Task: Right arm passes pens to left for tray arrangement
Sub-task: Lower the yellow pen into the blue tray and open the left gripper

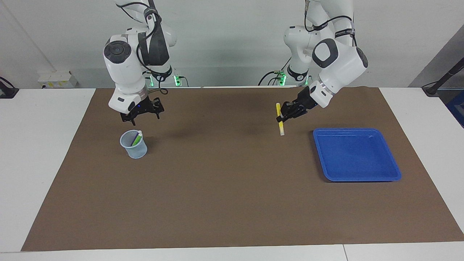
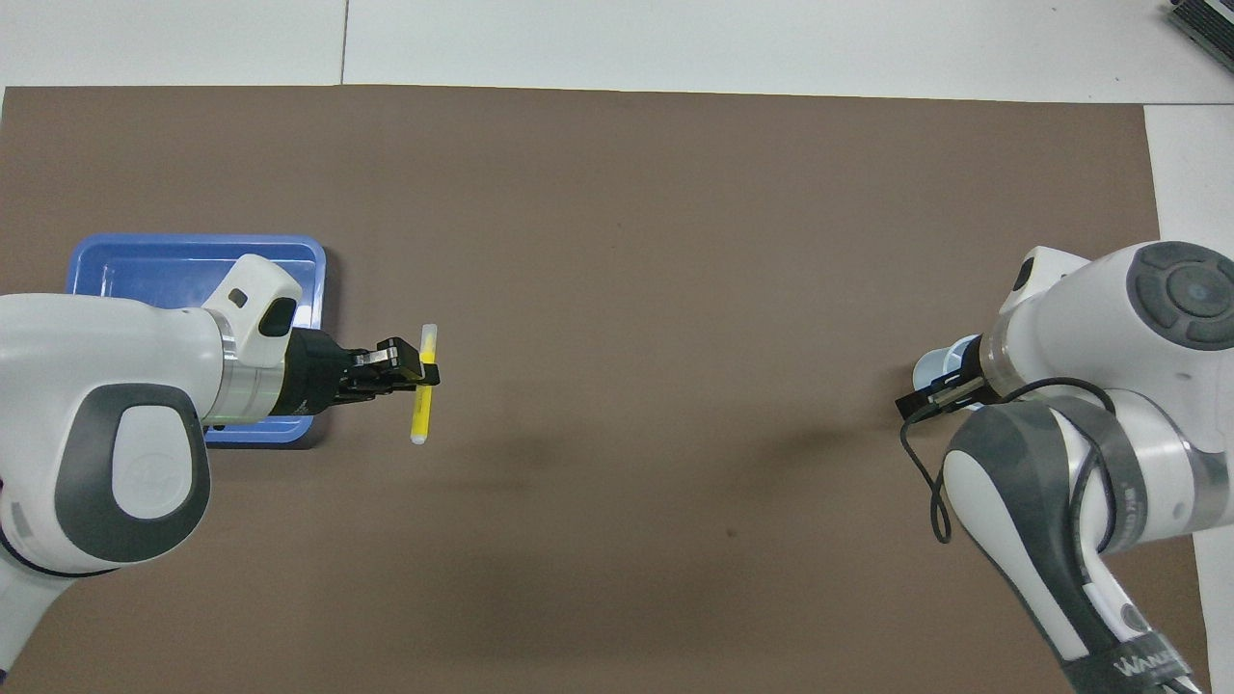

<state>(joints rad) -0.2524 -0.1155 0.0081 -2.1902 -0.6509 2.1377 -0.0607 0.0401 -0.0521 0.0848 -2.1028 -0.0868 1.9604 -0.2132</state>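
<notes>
- Left gripper sits clamped on the yellow pen, gripping it near its middle; from my station I see the pen held roughly level in the air, whitish end away from the arms' bases, over bare mat just beside the tray.
- Overhead, the same gripper pinches the pen crosswise, and the left arm's wrist covers a corner of the tray.
- Tray lies flat on the brown mat toward the left arm's end of the table — I see nothing in it.
- Right gripper hangs in the air just over the translucent cup, not touching it; its fingers stand apart with nothing between them.
- Cup stands upright toward the right arm's end — a green pen leans inside it, whitish tip up. I cannot make out any other pen in there.
- Overhead, the right arm hides most of the cup.
</notes>
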